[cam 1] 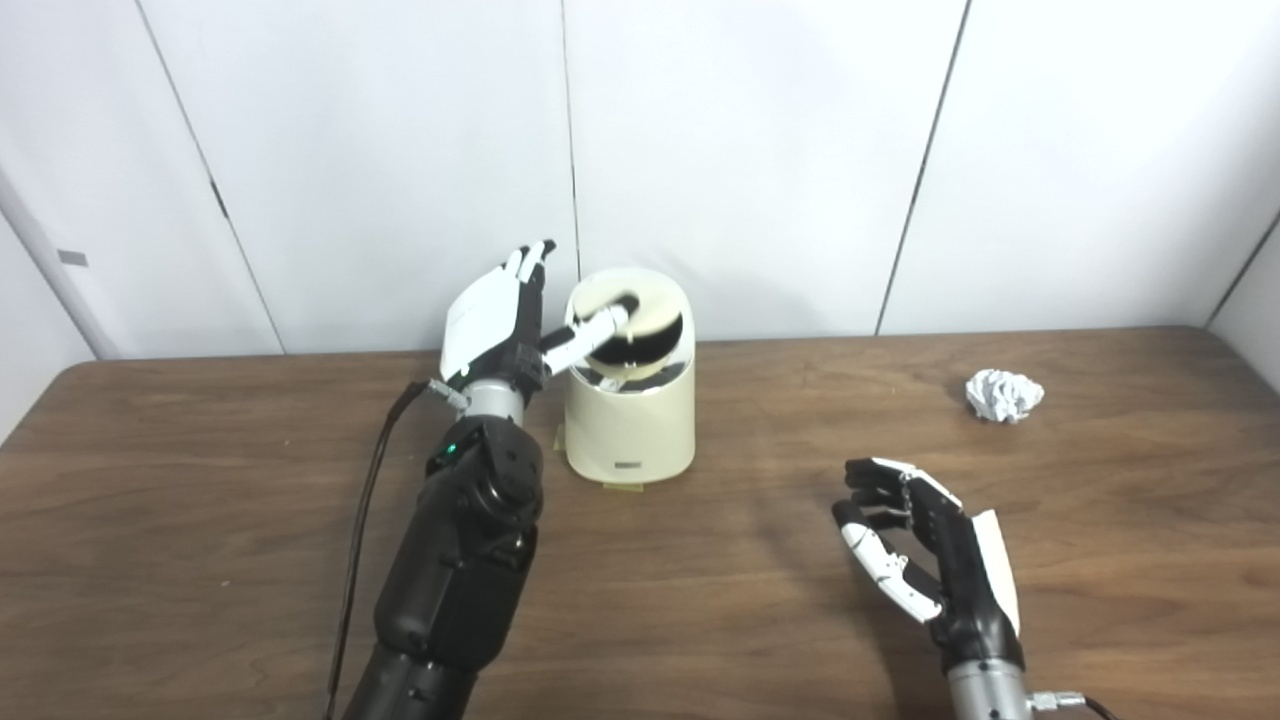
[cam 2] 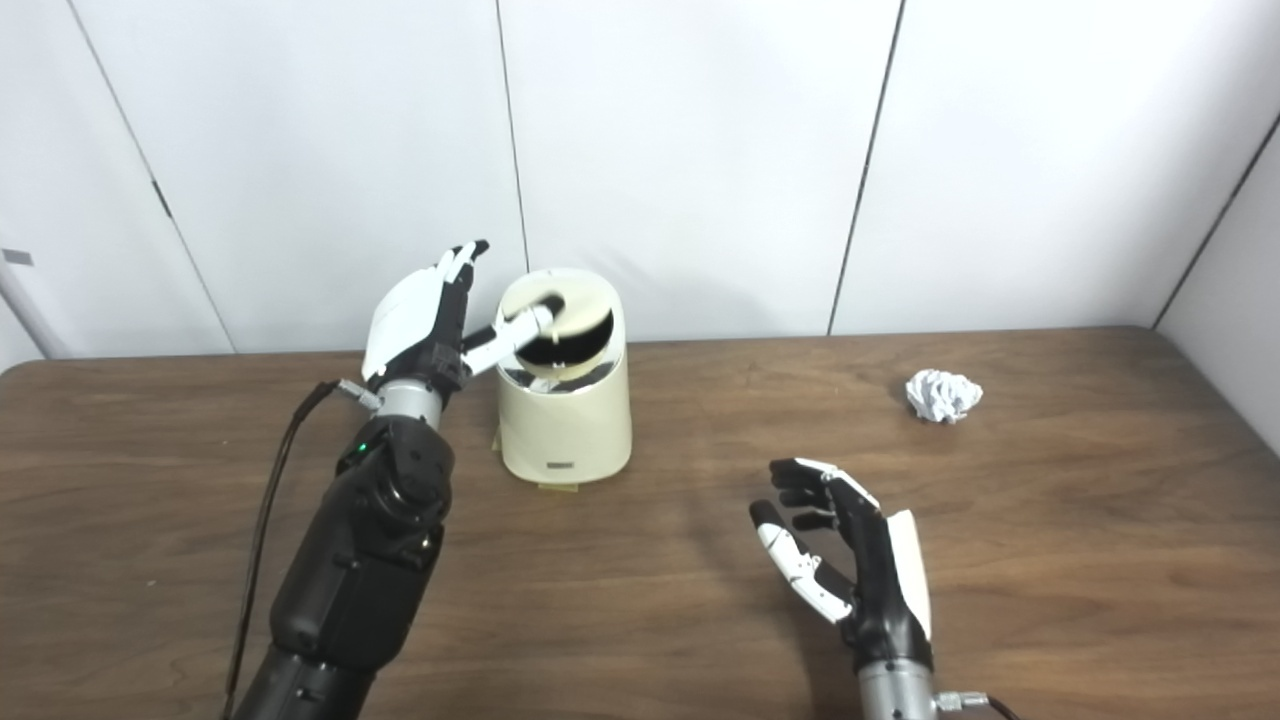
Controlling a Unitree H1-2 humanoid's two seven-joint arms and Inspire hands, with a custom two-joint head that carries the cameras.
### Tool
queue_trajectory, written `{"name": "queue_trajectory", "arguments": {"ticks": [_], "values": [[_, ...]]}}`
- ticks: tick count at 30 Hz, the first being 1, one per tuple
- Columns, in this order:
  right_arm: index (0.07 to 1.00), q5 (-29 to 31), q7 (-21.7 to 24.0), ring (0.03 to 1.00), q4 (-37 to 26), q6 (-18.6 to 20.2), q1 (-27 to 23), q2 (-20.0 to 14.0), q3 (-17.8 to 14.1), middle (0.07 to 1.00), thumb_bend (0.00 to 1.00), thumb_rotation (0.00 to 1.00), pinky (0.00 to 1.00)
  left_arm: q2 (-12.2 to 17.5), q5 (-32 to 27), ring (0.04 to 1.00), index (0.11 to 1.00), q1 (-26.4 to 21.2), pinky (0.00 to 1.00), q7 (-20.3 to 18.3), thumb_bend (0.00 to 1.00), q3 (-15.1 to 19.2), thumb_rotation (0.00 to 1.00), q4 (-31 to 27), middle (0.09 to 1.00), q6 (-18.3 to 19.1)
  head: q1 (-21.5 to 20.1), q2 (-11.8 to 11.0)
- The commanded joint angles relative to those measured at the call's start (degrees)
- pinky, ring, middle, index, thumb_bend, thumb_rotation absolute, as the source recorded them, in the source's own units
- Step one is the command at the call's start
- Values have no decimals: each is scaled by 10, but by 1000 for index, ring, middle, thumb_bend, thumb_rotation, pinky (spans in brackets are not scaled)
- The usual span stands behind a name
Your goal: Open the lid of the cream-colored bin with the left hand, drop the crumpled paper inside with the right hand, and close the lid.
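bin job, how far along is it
Done: nothing complete. In hand: the left hand beside the cream bin has its thumb on the tilted lid. Left: the right hand, loosely curled, must fetch the crumpled paper, drop it in; then close the lid.

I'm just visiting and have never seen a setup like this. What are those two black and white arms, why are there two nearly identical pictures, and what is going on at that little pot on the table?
Those are the two arms of a humanoid robot, each ending in a hand with fingers and a thumb. The two pictures come from two cameras side by side on its head, so they show the same scene from spots slightly apart.

On the brown table stands a cream-colored bin, and off to the right lies a crumpled paper, untouched. The left hand is beside the bin with its fingers spread; its thumb reaches over the rim and presses on the lid, which looks tilted, showing a dark gap. The right hand is held near the front of the table, fingers loosely curled, holding nothing.

So neither hand holds anything; the paper is not yet picked up.
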Motion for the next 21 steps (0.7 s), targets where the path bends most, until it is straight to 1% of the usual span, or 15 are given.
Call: {"name": "queue_trajectory", "arguments": {"ticks": [1, 5, 8, 10, 13, 16, 17, 19, 20, 21], "values": [[675, 6, -5, 674, -9, -19, -16, 0, -1, 687, 254, 512, 588, 1, -7, 1000, 1000, -36, 1000, 14, 842, 4, 1000, -28, 1000, -1, -1, 0], [675, -2, -6, 675, -12, -9, -15, 1, 0, 686, 255, 513, 595, 3, -26, 1000, 1000, -32, 1000, 13, 863, 5, 1000, -35, 1000, -5, 1, -2], [675, -1, -6, 671, -8, -14, -16, -1, 1, 686, 242, 502, 586, -1, -44, 1000, 992, -21, 1000, 25, 813, 10, 1000, -52, 1000, -14, -1, -4], [677, 5, -5, 673, -4, -21, -17, -1, 1, 689, 234, 460, 588, -5, -58, 1000, 987, -9, 1000, 32, 767, 14, 1000, -69, 1000, -19, 0, -4], [673, 4, -8, 664, -2, -23, -19, 0, 0, 683, 231, 438, 581, -10, -77, 988, 997, 12, 1000, 31, 742, 16, 1000, -104, 1000, -16, 0, -5], [670, 0, -10, 659, -1, -22, -19, -1, 1, 678, 234, 434, 579, -18, -100, 968, 992, 36, 892, 28, 752, 22, 1000, -148, 1000, -10, 0, -5], [669, 0, -11, 658, 0, -23, -19, -2, 1, 677, 233, 432, 577, -20, -107, 965, 990, 44, 873, 29, 754, 24, 1000, -161, 1000, -13, -1, -6], [671, 0, -11, 663, 2, -25, -20, -4, 1, 680, 245, 480, 582, -24, -120, 951, 981, 59, 842, 31, 747, 28, 1000, -187, 990, -18, 0, -7], [671, 0, -11, 664, 2, -24, -20, -4, 1, 681, 248, 492, 583, -23, -124, 949, 980, 67, 839, 36, 745, 28, 1000, -198, 988, -30, 0, -7], [672, 0, -11, 667, 3, -25, -20, -5, 1, 682, 247, 498, 586, -19, -126, 946, 974, 76, 840, 41, 720, 26, 1000, -206, 983, -45, 1, -7]]}}
